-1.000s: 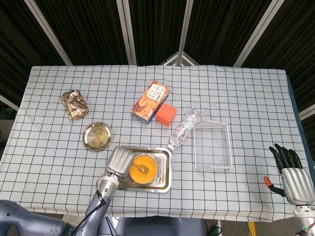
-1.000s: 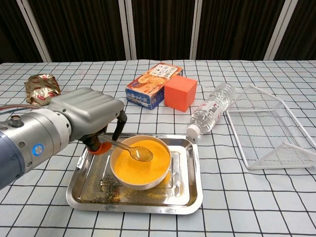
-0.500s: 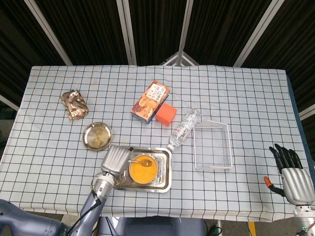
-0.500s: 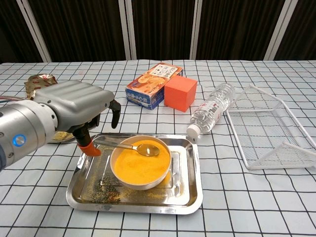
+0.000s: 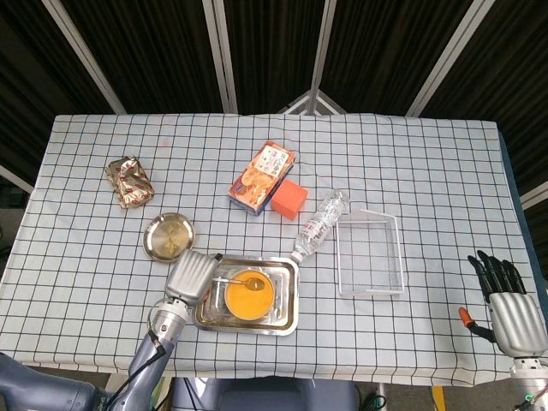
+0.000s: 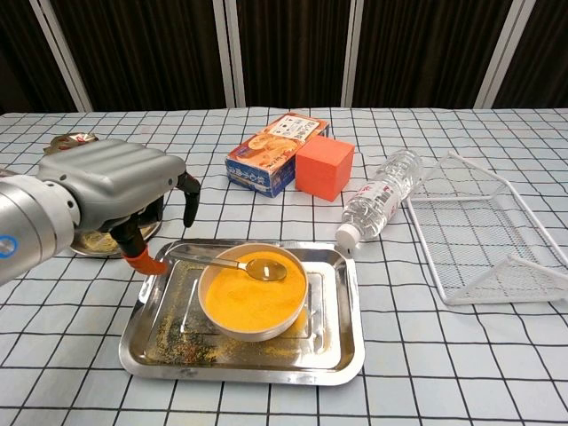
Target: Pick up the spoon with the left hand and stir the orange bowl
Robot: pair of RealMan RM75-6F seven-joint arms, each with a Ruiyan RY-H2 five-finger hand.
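The orange bowl [image 6: 253, 306] of orange powder stands in a steel tray [image 6: 342, 351] near the table's front. A metal spoon [image 6: 217, 261] lies with its scoop on the powder and its handle across the bowl's left rim, pointing left. My left hand [image 6: 106, 188] hovers just left of the handle's end, its fingers apart and its orange-tipped thumb pointing down, with nothing in its grasp. From the head view the left hand [image 5: 190, 276] sits beside the tray's left edge, with the spoon [image 5: 241, 281] in the bowl [image 5: 250, 296]. My right hand [image 5: 512, 310] is open at the far right, off the table's front corner.
A gold plate [image 5: 168, 237] lies just behind the left hand. A snack bag [image 5: 128, 181] sits at the far left. Behind the tray are a food box [image 6: 275, 151], an orange cube [image 6: 324, 168] and a lying water bottle [image 6: 380, 202]. A white wire basket [image 6: 484, 231] stands at the right.
My left hand has drawn back to the left, away from the bowl. It let go of the spoon, which now rests still on the bowl's rim. The right hand has not moved.
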